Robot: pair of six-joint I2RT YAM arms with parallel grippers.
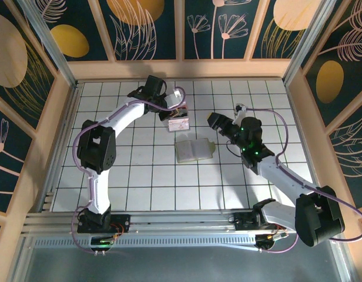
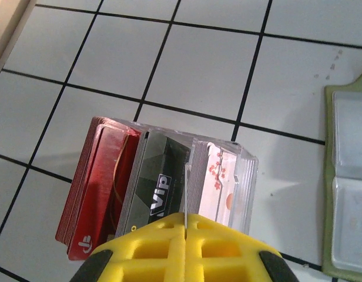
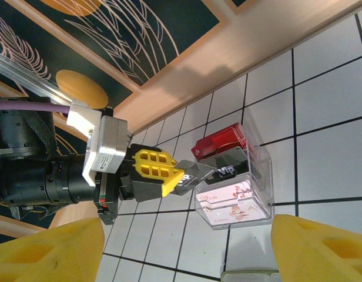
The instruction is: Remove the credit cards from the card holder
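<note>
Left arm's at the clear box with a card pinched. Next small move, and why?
Probably open the left gripper: it is shut on a dark card whose far end reaches the clear box's middle slot, by the dark VIP stack, so release should drop it in.

Olive card holder (image 1: pixel 194 148) lies open; credit cards (image 2: pixel 134 188) stand in clear box (image 2: pixel 249 188).

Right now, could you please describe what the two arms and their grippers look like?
The left arm and right arm have white links, black joint housings and looping purple cables. Green lights glow near the right wrist. The left gripper and right gripper are tipped in bright yellow with grid-like ribs.
</note>
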